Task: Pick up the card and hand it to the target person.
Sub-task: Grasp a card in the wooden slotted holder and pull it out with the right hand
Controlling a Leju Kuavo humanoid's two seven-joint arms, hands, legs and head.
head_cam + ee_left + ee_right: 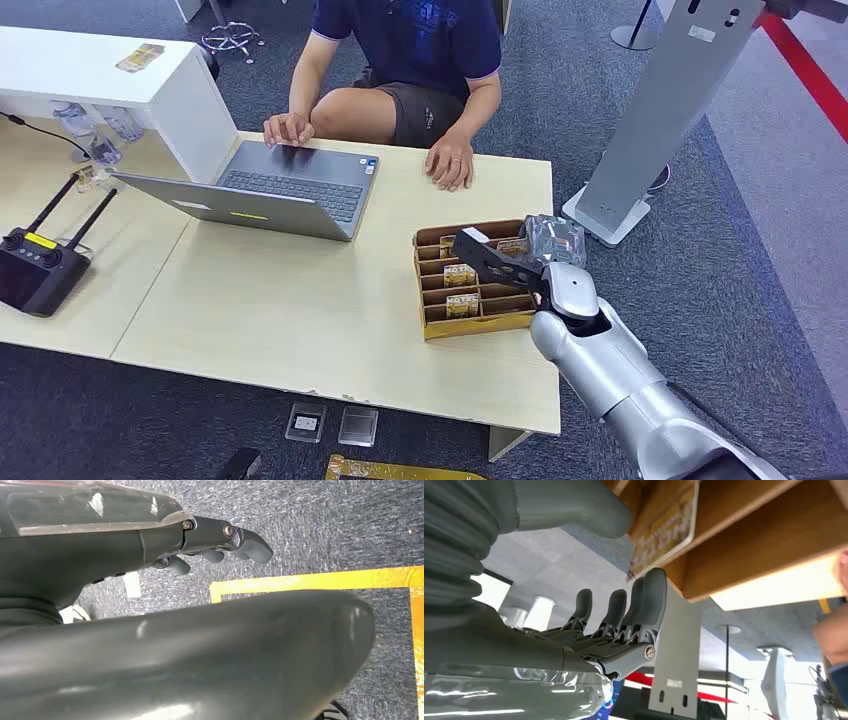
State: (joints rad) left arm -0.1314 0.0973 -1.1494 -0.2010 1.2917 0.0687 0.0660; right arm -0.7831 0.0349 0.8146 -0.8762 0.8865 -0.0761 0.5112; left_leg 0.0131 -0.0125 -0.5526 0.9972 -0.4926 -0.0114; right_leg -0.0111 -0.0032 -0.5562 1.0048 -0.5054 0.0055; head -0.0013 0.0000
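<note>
A wooden card box (432, 331) stands on the table's right side, with yellow-brown cards (462, 276) upright in its slots. My right hand (522, 258) is over the box's far right end. In the right wrist view its thumb (579, 507) and fingers (648, 597) stand apart on either side of one card (666, 527), which still sits in its slot in the box (749, 535). The fingertips are at the card's corner. The person (410, 60) sits across the table, one hand (450, 165) resting on it. My left hand (220, 542) hangs over the carpet, holding nothing.
An open laptop (290, 190) lies in front of the person, under their other hand. A black controller (35, 265) sits at the table's left. A white raised shelf (110, 80) is at the far left. A grey stand (660, 110) rises just off the table's right side.
</note>
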